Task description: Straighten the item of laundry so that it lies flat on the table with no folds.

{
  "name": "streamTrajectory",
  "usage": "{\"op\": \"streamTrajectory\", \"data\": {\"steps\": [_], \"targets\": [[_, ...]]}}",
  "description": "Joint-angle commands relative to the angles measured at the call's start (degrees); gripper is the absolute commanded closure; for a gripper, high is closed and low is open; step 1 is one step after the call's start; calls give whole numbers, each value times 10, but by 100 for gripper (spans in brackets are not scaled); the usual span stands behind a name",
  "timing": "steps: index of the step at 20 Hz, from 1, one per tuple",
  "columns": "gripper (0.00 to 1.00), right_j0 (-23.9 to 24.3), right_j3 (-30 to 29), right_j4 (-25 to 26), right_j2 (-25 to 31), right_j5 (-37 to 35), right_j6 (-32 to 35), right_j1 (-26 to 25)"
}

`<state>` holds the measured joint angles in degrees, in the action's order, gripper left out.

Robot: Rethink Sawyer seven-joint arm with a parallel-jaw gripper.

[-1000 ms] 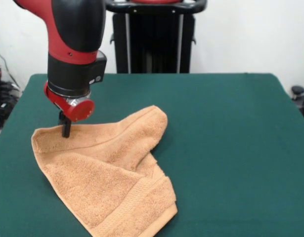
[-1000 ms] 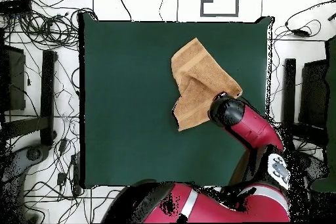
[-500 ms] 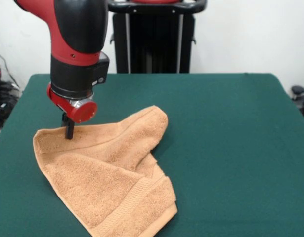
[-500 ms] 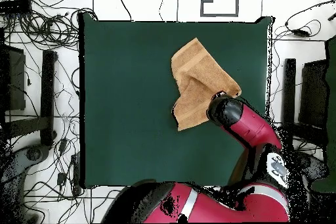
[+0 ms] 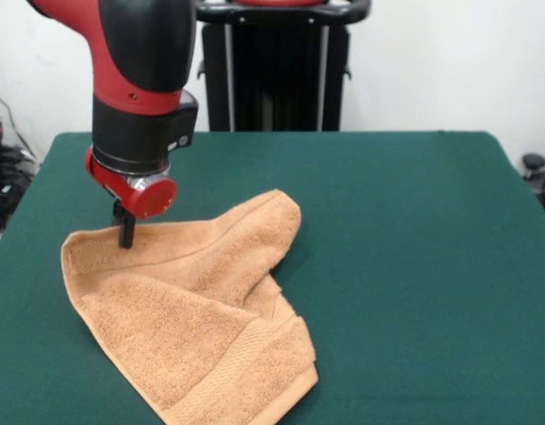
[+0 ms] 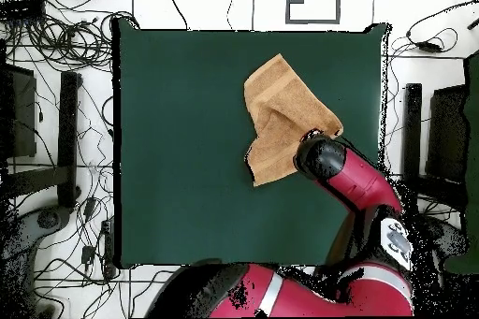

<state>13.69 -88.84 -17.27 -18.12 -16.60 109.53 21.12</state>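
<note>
The soft orange-tan terry towel (image 5: 188, 305) is still bunched and folded on the dark green felt worktop (image 5: 414, 266). The black gripper (image 5: 125, 232) pinches its far left corner. Most flattening is left.

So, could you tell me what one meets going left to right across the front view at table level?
Bare table → gripper at the towel's corner → towel → bare table again.

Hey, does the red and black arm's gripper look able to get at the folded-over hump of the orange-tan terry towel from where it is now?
Probably yes. The gripper stands at the orange-tan terry towel's far corner, and the raised fold lies beside it across bare cloth, with nothing on the dark green table in between.
</note>
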Motion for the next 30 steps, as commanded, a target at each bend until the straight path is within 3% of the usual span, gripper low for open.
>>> {"op": "streamTrajectory", "data": {"steps": [1, 7, 17, 30], "targets": [[100, 3, -36, 36, 74, 17, 42, 24], [100, -5, -42, 55, 68, 32, 50, 37], [100, -60, -64, 62, 30, 24, 94, 59], [100, -187, -68, 23, -55, 21, 162, 52]]}}
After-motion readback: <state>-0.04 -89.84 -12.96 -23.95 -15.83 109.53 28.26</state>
